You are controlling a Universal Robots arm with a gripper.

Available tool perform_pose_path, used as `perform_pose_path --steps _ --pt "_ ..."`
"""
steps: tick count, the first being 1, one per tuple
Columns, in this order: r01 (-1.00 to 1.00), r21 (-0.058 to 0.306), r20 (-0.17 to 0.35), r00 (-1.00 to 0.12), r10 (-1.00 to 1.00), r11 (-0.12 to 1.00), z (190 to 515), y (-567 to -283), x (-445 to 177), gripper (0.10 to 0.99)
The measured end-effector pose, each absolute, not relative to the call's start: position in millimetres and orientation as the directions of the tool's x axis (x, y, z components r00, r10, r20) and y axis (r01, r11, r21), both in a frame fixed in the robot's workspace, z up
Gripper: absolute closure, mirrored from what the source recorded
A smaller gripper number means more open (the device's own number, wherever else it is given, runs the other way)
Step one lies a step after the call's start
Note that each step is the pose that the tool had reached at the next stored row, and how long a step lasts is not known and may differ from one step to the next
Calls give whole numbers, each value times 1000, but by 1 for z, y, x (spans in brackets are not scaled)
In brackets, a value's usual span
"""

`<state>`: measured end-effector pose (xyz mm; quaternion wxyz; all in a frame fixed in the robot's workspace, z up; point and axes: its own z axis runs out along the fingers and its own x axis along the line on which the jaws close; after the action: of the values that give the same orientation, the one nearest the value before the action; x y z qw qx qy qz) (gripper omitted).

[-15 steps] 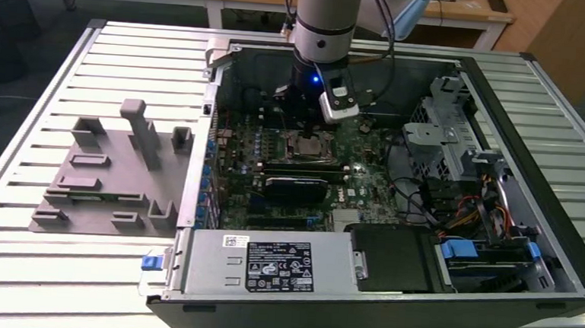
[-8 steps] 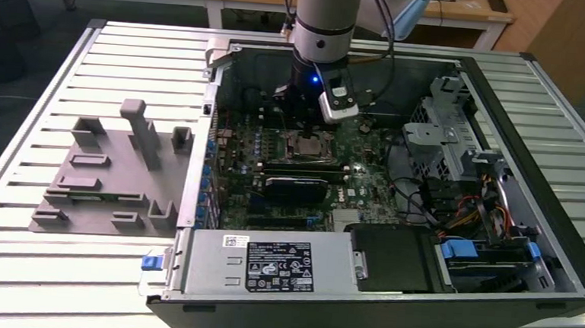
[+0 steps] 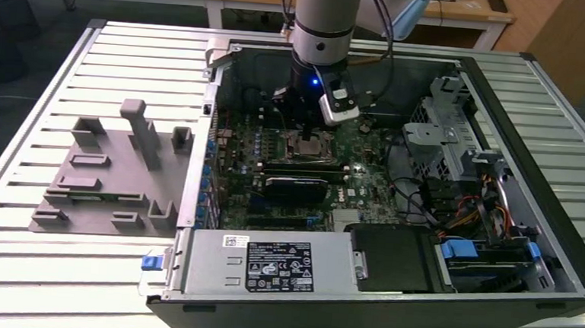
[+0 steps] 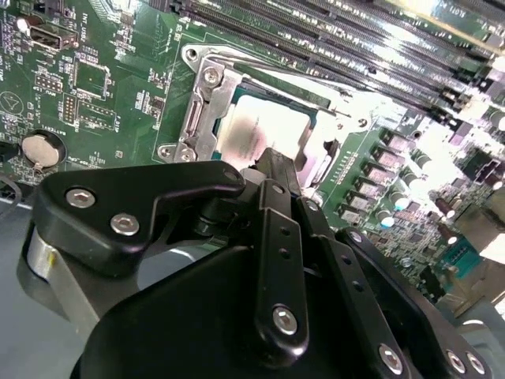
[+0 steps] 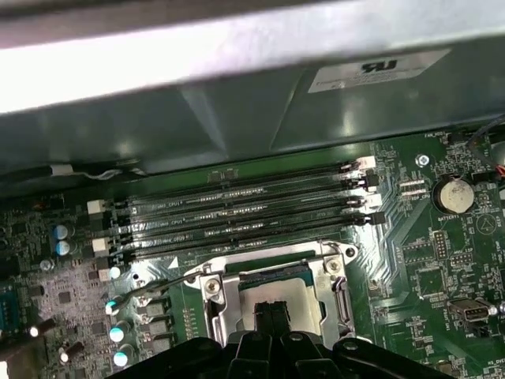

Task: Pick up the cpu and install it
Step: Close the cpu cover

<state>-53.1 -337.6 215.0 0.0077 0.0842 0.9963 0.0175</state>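
The cpu (image 4: 256, 126) lies flat inside the metal-framed socket (image 4: 197, 118) on the green motherboard, its silvery top showing in both wrist views. My gripper (image 4: 272, 155) stands right over the middle of the chip, its two black fingertips (image 5: 266, 315) close together and down at the chip's top; I cannot tell whether they touch it. In the exterior view the gripper (image 3: 305, 136) reaches down into the open computer case above the socket (image 3: 309, 147). The first wrist view shows the cpu (image 5: 298, 304) within the socket frame (image 5: 213, 304).
Memory slots (image 5: 245, 209) run beside the socket, and a coin battery (image 5: 451, 193) sits nearby. A grey slotted holder block (image 3: 109, 176) rests on the slatted table at the exterior view's left. Power supply (image 3: 266, 265) and drive cage (image 3: 447, 135) crowd the case.
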Motion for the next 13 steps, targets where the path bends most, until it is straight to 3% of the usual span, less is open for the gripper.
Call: perform_pose_path --steps 13 --pt "112 36 -13 -994 113 993 211 -341 -67 980"
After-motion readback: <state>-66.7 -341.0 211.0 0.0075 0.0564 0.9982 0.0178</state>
